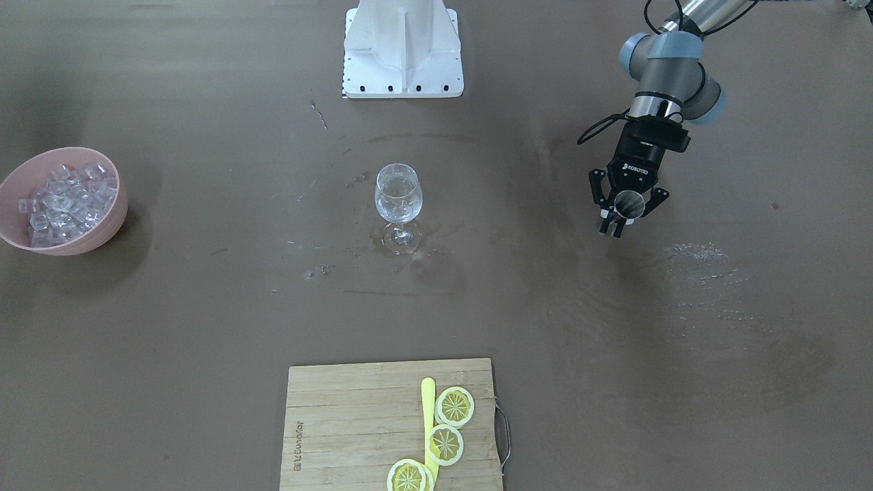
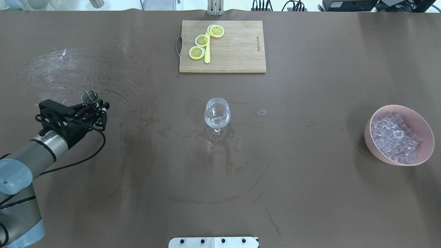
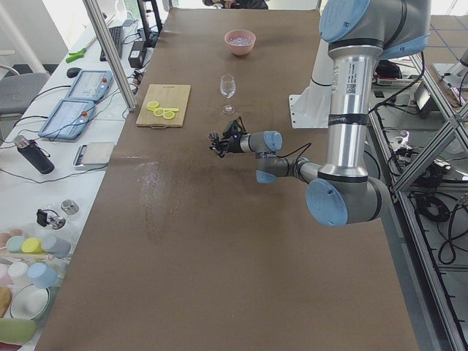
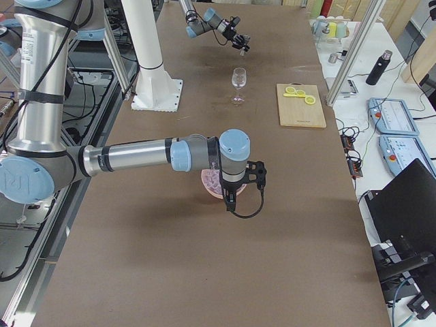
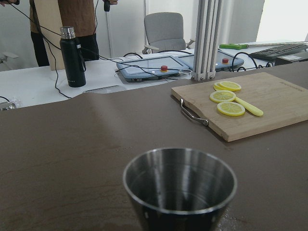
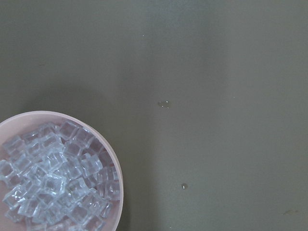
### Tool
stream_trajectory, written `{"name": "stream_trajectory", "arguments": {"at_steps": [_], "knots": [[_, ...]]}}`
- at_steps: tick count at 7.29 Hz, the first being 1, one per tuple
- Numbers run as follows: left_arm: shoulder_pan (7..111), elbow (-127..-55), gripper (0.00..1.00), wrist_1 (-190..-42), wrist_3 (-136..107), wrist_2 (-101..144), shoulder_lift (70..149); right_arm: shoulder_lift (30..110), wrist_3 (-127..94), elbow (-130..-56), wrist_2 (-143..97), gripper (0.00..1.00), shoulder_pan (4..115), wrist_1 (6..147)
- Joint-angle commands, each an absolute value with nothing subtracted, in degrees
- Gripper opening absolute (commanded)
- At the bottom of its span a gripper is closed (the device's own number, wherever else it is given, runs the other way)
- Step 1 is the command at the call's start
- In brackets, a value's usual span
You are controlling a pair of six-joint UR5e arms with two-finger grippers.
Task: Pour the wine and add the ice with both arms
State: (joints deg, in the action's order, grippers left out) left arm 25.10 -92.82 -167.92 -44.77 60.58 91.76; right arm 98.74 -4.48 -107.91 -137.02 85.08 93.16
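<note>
The left gripper (image 1: 626, 210) grips an upright steel measuring cup (image 5: 180, 185) at the table's left. The ice (image 2: 396, 137) fills a pink bowl (image 2: 378, 155) far right; the right gripper (image 4: 230, 196) hangs above it, and I cannot tell how its jaws stand.

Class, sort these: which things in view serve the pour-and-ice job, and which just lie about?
Job: clear stemmed glass; small steel cup; clear ice cubes; pink round bowl.
Lying about: bamboo cutting board; yellow lemon slices; yellow plastic stick.

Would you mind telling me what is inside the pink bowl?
The pink bowl holds a pile of clear ice cubes; its bottom is hidden beneath them.
</note>
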Motion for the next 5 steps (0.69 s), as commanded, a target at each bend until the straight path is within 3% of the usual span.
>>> {"name": "stream_trajectory", "arguments": {"at_steps": [1,5], "knots": [[24.87,-90.98,0.0,-169.53,-44.74,60.64,91.76,98.7,-4.48,-107.93,-137.02,1.0,85.08,93.16],[24.79,-86.4,0.0,-177.52,-43.95,61.35,91.15,98.61,-4.48,-107.84,-137.02,1.0,85.08,93.16]]}}
